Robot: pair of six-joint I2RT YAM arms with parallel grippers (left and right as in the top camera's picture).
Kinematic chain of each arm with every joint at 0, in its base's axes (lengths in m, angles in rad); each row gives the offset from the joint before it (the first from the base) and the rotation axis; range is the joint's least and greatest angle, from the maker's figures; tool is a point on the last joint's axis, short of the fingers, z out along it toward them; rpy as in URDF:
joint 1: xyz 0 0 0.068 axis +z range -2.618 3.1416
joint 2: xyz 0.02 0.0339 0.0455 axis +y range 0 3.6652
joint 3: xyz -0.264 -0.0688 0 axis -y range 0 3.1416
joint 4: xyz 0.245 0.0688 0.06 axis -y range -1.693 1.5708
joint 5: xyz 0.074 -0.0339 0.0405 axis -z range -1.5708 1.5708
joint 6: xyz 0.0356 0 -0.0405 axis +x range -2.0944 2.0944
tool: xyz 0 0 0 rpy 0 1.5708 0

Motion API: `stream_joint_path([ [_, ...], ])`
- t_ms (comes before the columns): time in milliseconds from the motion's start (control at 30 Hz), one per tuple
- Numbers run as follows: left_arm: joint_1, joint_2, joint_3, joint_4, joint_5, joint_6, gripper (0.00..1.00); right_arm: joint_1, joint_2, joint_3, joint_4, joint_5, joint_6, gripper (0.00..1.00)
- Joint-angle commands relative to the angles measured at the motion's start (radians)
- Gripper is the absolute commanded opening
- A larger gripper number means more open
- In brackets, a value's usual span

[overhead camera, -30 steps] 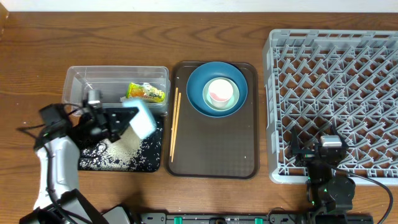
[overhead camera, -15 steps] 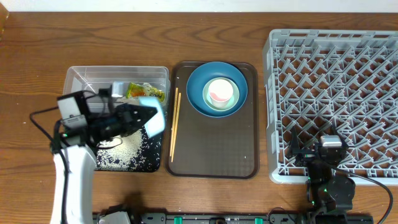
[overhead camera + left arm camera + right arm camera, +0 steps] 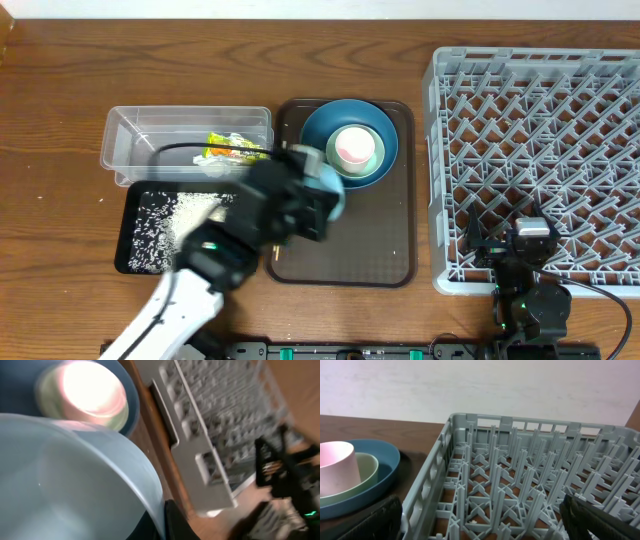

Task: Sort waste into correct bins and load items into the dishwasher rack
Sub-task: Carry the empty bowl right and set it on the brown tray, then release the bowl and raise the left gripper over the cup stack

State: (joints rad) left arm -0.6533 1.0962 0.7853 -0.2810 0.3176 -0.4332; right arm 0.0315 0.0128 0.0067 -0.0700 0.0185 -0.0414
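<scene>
My left gripper (image 3: 322,196) is shut on the rim of the small light blue bowl (image 3: 331,184), held over the brown serving tray just below the large dark blue bowl (image 3: 312,140). In the left wrist view the light blue bowl (image 3: 75,480) fills the lower left of the frame, its rim pinched at my left gripper (image 3: 162,522). The pale green bowl (image 3: 370,163) and pink cup (image 3: 353,147) sit nested in the dark blue one. White rice (image 3: 180,215) lies scattered in the black tray (image 3: 128,250). The yellow-green wrapper (image 3: 236,149) lies in the clear tub (image 3: 150,125). My right gripper (image 3: 485,525) hangs open at the grey dishwasher rack (image 3: 540,130). My arm hides most of the chopsticks.
The brown serving tray (image 3: 345,245) lies between the bins and the rack. The rack's left wall (image 3: 427,490) stands to the left of the right gripper, which sits at the rack's front edge (image 3: 520,252). The left arm (image 3: 200,270) crosses above the black tray.
The left arm has swung right, carrying the light blue bowl from above the black tray to above the brown serving tray. Rice now lies uncovered in the black tray. The right arm stayed still.
</scene>
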Motion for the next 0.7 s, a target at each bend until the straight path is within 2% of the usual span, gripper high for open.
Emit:
stream_joint_path([
  [0,-0.155,0.089,0.019,0.007,-0.348,0.06,0.07,0.0,0.0,-0.001,-0.004,0.003,-0.013,0.99],
  [100,-0.248,0.193,0.019,0.021,-0.456,0.095,0.07,0.0,0.0,-0.001,-0.004,0.003,-0.013,0.99],
  [300,-0.325,0.358,0.019,0.096,-0.458,0.186,0.07,0.0,0.0,-0.001,-0.004,0.003,-0.012,0.99],
  [667,-0.348,0.419,0.019,0.118,-0.457,0.22,0.06,0.0,0.0,-0.001,-0.004,0.003,-0.013,0.99],
])
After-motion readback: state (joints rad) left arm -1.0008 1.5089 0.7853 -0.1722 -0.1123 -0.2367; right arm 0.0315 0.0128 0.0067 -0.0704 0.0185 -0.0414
